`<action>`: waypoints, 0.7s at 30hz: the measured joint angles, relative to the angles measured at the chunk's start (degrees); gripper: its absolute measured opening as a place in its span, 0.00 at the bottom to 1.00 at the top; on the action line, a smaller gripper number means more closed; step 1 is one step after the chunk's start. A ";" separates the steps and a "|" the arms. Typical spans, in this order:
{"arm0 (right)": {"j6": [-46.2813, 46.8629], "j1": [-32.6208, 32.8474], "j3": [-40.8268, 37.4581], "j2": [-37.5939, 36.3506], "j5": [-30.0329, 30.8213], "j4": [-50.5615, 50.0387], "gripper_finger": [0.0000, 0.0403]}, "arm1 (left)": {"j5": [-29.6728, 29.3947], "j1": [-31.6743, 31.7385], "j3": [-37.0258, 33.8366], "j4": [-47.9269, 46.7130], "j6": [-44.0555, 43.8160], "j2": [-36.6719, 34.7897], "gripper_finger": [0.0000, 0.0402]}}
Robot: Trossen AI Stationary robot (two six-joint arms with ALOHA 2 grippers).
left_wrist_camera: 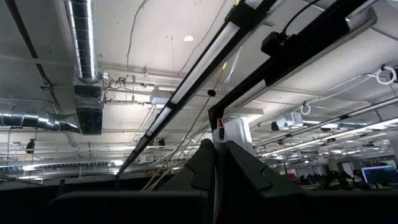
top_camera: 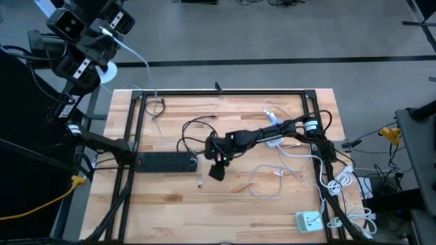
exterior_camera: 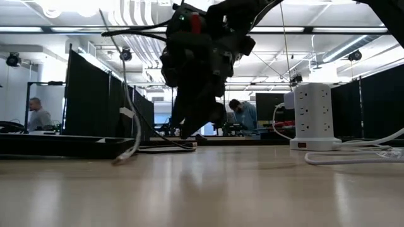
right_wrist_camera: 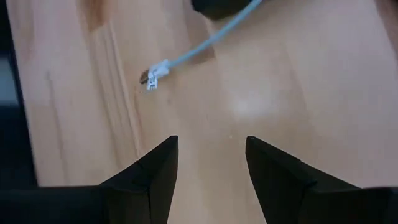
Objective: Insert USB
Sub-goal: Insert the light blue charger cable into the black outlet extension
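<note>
The USB plug [right_wrist_camera: 151, 78] ends a pale cable [right_wrist_camera: 205, 40] and lies flat on the wooden table [top_camera: 170, 204], just in front of the black power strip [top_camera: 167, 161]. My right gripper [right_wrist_camera: 211, 146] hovers open over the bare wood near the plug [top_camera: 199, 182], fingers pointing down and touching nothing. My left gripper [left_wrist_camera: 217, 146] is raised off the table's far left corner [top_camera: 109, 30], pointing at the ceiling, and is shut on a thin white cable [top_camera: 146, 64] that runs down toward the table. My left gripper pinches the thin white cable [left_wrist_camera: 218, 132] between its two shut fingers. The cable shows at the fingertips and as a thin line in the seam between them. From there it hangs slack down to the table; which stretch of the cable this is cannot be told.
A white tower of sockets [exterior_camera: 314, 116] stands at the far right with loose white cables [top_camera: 272, 180] in front of it. A white adapter [top_camera: 308, 220] lies at the near right corner. A black frame [top_camera: 136, 136] borders the table, with black cords [top_camera: 194, 129] near the strip.
</note>
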 joint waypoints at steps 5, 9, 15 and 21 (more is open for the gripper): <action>16.84 2.29 0.00 0.01 5.13 6.44 0.42 | 1.42 0.00 0.00 0.02 -0.07 -0.27 0.03; 29.27 3.85 0.07 0.84 9.76 13.49 0.41 | 3.15 0.07 0.00 -0.06 -0.08 -0.32 0.03; 44.53 6.46 1.06 5.03 15.36 16.88 0.36 | 5.25 0.11 0.00 -0.30 -0.74 -0.39 0.03; 52.42 8.84 3.47 8.28 16.94 17.74 0.34 | 8.04 0.11 0.00 -0.55 -3.14 -0.85 0.03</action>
